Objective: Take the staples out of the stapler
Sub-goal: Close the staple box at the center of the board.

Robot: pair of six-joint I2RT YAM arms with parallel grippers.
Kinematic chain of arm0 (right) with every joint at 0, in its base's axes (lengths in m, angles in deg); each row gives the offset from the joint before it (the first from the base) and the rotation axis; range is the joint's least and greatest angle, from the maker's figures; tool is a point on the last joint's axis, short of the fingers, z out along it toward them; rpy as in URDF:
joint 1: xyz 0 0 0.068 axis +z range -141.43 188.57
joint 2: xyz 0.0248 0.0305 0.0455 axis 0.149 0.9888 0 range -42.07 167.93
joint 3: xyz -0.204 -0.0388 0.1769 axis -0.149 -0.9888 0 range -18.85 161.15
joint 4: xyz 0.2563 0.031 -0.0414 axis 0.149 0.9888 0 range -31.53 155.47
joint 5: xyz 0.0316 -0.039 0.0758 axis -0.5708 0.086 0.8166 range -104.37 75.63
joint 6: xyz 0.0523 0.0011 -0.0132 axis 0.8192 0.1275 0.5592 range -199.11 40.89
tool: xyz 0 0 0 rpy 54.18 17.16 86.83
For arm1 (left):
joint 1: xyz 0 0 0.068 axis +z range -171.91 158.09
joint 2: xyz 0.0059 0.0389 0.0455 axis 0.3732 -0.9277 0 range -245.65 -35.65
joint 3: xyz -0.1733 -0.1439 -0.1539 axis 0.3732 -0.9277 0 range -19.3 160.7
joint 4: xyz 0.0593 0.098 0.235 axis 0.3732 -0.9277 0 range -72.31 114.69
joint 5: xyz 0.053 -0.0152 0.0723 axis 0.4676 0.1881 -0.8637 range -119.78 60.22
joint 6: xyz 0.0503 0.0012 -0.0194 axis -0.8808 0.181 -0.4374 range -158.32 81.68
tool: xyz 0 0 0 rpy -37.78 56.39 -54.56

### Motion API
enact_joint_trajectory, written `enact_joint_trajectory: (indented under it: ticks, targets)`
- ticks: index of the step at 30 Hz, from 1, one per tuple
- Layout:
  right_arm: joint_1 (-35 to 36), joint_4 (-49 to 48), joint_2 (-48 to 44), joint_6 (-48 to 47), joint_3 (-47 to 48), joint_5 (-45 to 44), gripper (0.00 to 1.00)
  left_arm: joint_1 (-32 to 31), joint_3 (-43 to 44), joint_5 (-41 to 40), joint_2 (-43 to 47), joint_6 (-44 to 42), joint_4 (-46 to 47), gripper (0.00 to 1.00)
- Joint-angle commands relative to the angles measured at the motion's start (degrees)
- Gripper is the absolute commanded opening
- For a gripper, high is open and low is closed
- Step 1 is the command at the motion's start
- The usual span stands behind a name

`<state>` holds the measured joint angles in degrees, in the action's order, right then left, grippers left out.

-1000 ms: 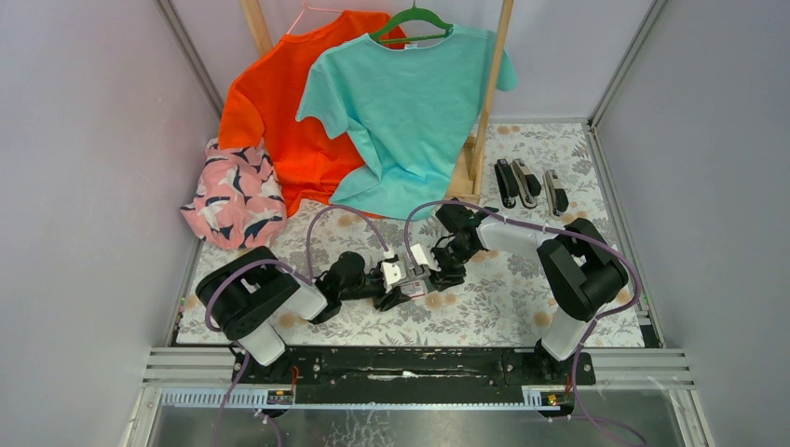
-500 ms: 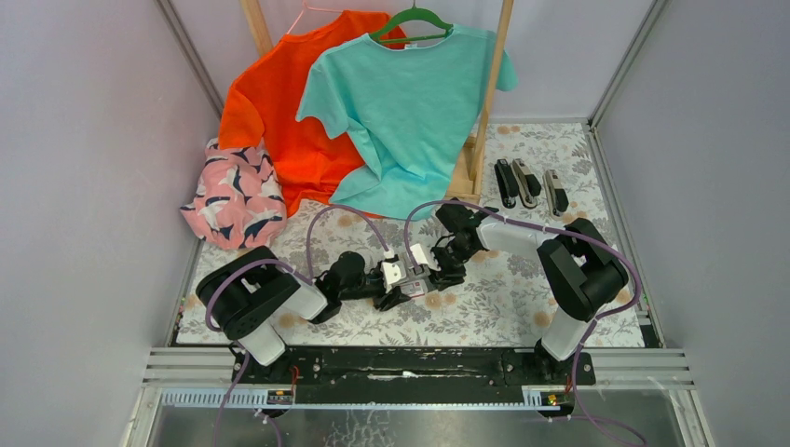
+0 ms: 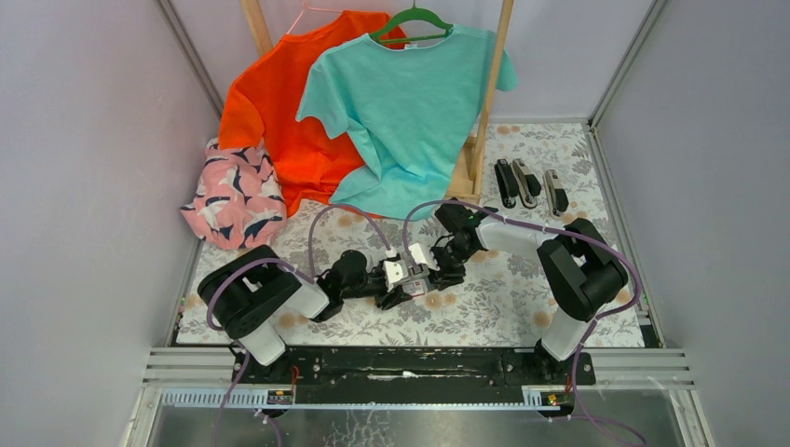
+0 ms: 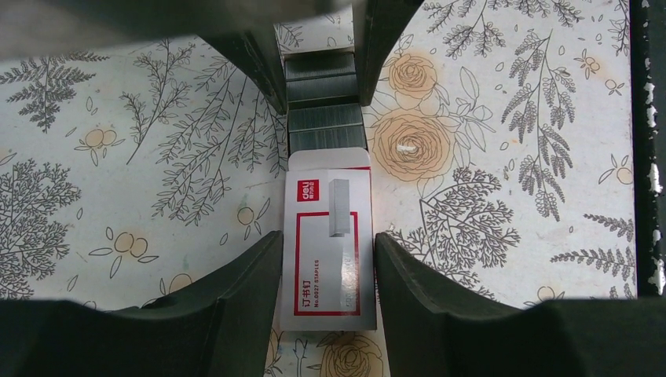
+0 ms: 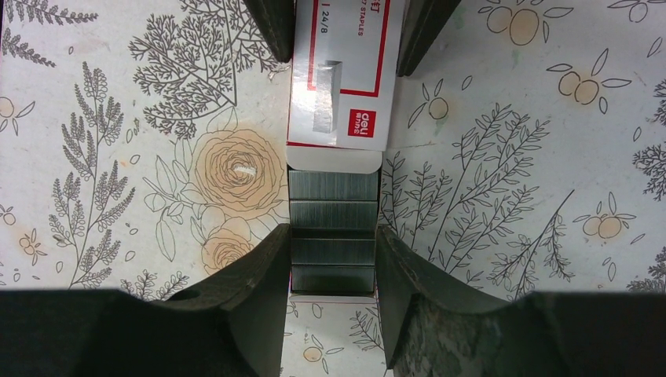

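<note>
gripping a white-and-red cardboard sleeve [image 4: 328, 236] from both sides, the left gripper [image 4: 327, 259] has its 2 fingers [image 4: 236, 290] pressed against the sleeve's long edges, closed on it. the right gripper [image 5: 333, 251] faces it from the opposite end and is clamped on the inner tray [image 5: 330, 298] that slides in that sleeve, 1 finger against each long side.

the tray stands partway out of the sleeve. its exposed part holds the staples [image 5: 333, 196]: 4 rows of grey strips, packed edge to edge and filling the tray's width. a white flap [image 5: 334, 159] at the sleeve's mouth lies between the printed face and the first row. whatever sits further inside the sleeve is hidden. the sleeve's face shows a red border, a red logo square and a small drawing of a staple strip.

from the top camera the 2 grippers meet nose to nose near the front middle of the floral table [image 3: 503, 307]. whether sleeve and tray rest on the cloth or hang just above it, i cannot tell.

3 black staplers [image 3: 524, 182] lie side by side at the table's far right, near the foot of a wooden rack [image 3: 491, 84] and well apart from both grippers. they are too small to tell whether any is open or what is in them.
</note>
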<state>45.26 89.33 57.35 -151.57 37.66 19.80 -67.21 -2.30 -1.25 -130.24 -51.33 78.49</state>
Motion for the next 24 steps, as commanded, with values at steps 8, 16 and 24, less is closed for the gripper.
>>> enact_joint_trajectory:
  ticks: [8, 16, 24]
  targets:
    - [0.8, -1.6, 0.3, 3.3, 1.6, -2.4, 0.42, -0.3, 0.6, 0.5, -1.0, -1.8, -2.6, 0.54]
    - [0.4, -1.5, -0.1, 3.6, 1.6, -2.3, 0.42, -0.3, 0.3, 0.2, -1.0, -1.6, -2.2, 0.54]
    - [0.2, -0.8, -0.2, 3.7, 1.9, -1.7, 0.42, -0.3, 0.2, -0.1, -1.0, -1.4, -1.9, 0.54]
